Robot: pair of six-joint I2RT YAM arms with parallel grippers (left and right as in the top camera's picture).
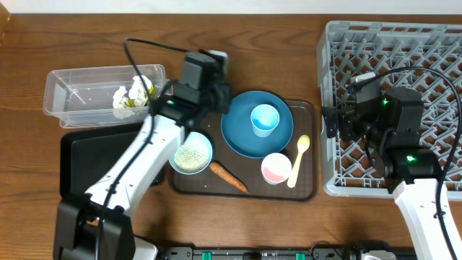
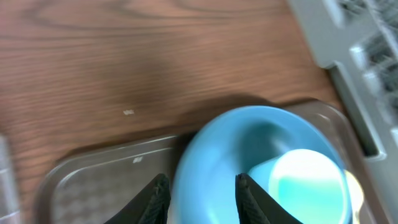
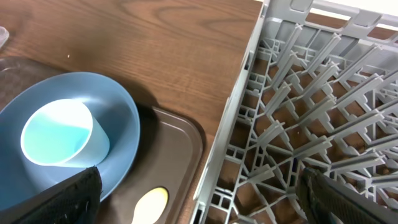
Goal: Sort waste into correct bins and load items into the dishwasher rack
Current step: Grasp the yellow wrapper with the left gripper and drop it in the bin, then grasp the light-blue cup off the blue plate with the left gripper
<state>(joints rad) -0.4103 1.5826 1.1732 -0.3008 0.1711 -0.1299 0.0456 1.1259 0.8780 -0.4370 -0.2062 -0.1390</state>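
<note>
The large blue plate (image 1: 245, 137) lies on a brown serving tray (image 1: 307, 184) with the light blue cup (image 1: 264, 119) on it. My left gripper (image 1: 219, 103) hovers over the plate's left rim (image 2: 217, 162), partly open, nothing between its fingers (image 2: 158, 199). Also on the tray are a light blue bowl (image 1: 191, 155) of rice, a carrot (image 1: 229, 177), a white cup with pink inside (image 1: 276, 167) and a pale yellow spoon (image 1: 299, 160). Tissue and wrapper (image 1: 133, 94) lie in the clear tub (image 1: 72, 97). My right gripper (image 3: 208, 199) is wide open above the dishwasher rack's (image 1: 404, 58) left edge.
A shallow black tray (image 1: 86, 155) lies in front of the clear tub, partly under my left arm. Cables loop above both arms. In the right wrist view the rack wall (image 3: 242, 130) stands right beside the serving tray's edge (image 3: 180, 155).
</note>
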